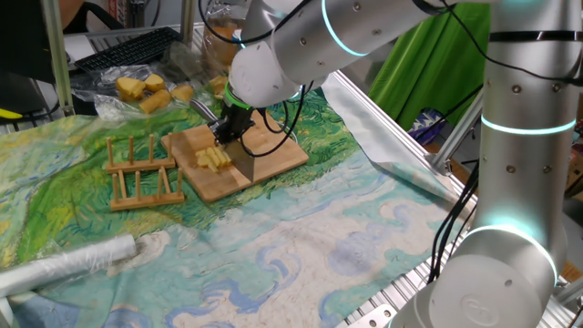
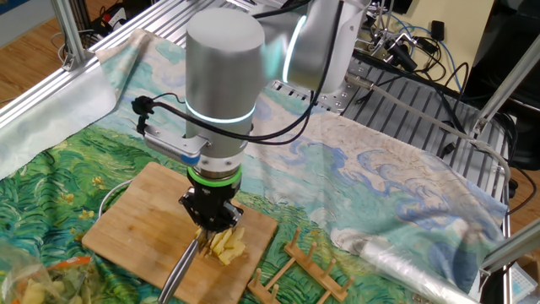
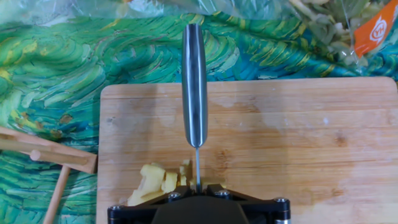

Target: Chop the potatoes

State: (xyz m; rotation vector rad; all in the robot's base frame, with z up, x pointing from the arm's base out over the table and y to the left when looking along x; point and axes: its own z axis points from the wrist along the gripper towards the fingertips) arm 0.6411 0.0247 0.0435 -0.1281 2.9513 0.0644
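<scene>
Pale-yellow potatoes [image 3: 154,182] lie as a small cluster of thin slices and short sticks on the wooden cutting board [image 3: 298,137], near its edge closest to the wooden rack [image 1: 141,173]. I see no single long axis for the cluster: the pieces point several ways, though in one fixed view [image 1: 214,160] the heap stretches roughly along the board's length. In the other fixed view the pieces [image 2: 226,245] sit directly under the hand, their flesh moist and lightly glossy, with squared cut faces.

I read the gripper [image 2: 207,221] as closed almost fully, its fingers clamped on the spine of a knife [image 3: 194,81]. In the hand view the knife's steel handle runs straight away from the hand across the board, toward the cloth, and the thin blade edge drops down at the cluster. In one fixed view the blade [image 1: 242,162] stands upright on the board, just beside the pieces, touching or nearly touching them; I cannot tell which.

Around the board I note a green and blue painted cloth [image 1: 301,237] covering the table, the rack just beside the board, a clear bag of vegetable pieces [image 3: 329,31] past the board's far edge, and a roll of clear film [image 1: 68,264] well apart. The hand's housing hides part of the cluster in the hand view.
</scene>
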